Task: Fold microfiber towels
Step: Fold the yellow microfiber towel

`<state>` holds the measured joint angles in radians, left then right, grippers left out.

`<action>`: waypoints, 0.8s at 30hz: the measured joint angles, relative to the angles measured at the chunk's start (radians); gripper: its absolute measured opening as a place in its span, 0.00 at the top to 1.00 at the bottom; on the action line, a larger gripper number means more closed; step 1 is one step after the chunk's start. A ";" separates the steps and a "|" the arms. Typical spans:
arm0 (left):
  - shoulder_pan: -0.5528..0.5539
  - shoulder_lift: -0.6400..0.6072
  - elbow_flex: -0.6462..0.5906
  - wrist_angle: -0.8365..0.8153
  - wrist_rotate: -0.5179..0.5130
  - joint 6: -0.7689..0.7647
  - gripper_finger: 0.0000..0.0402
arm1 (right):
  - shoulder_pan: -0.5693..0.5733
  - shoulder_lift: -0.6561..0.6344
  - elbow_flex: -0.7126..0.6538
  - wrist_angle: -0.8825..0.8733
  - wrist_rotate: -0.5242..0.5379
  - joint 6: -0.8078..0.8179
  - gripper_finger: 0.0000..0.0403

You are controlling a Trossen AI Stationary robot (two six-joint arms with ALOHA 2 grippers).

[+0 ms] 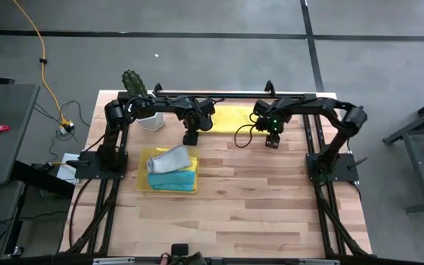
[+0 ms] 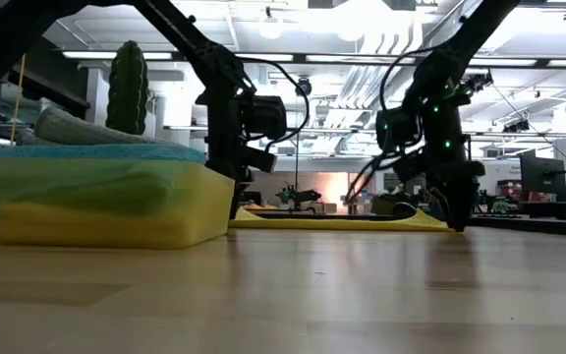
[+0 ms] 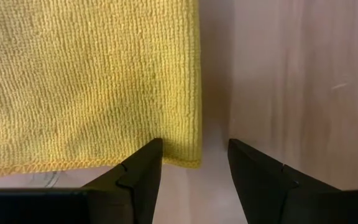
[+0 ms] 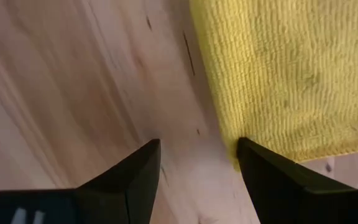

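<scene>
A bright yellow microfiber towel (image 1: 234,119) lies flat on the table at its far middle; in the low view (image 2: 332,222) it is a thin flat strip. My left gripper (image 1: 191,138) is open, low over the towel's near left corner (image 3: 188,155), one finger over the cloth and one over bare wood. My right gripper (image 1: 271,143) is open, low over the near right corner (image 4: 236,152), standing the same way. My left gripper points down at the towel's corner (image 3: 188,155) with its fingers on either side of it; I cannot tell whether they touch the cloth. My right gripper stands the same way at its corner (image 4: 236,152); I cannot tell whether it touches.
A translucent yellow tray (image 1: 144,184) stands near the left gripper, holding a grey towel (image 1: 171,157) on a turquoise one (image 1: 174,179). A cactus (image 1: 132,82) in a white pot (image 1: 152,120) stands at the far left. Bare wood (image 1: 256,206) lies toward the near edge.
</scene>
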<state>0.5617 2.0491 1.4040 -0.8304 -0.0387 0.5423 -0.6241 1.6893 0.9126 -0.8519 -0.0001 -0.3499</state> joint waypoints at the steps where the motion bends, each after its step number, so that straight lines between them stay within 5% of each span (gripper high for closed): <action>1: 0.000 0.000 0.000 -0.002 0.000 0.000 0.57 | 0.000 0.012 0.006 -0.001 0.003 0.001 0.48; 12: 0.000 0.000 0.000 -0.024 -0.003 0.000 0.57 | -0.017 0.035 0.047 0.019 0.019 0.027 0.49; 24: 0.000 0.000 0.000 -0.049 -0.026 -0.021 0.57 | -0.039 0.035 0.047 -0.084 -0.109 0.291 0.73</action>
<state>0.5617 2.0487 1.4044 -0.8797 -0.0650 0.5213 -0.6630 1.7245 0.9600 -0.9364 -0.1094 -0.0589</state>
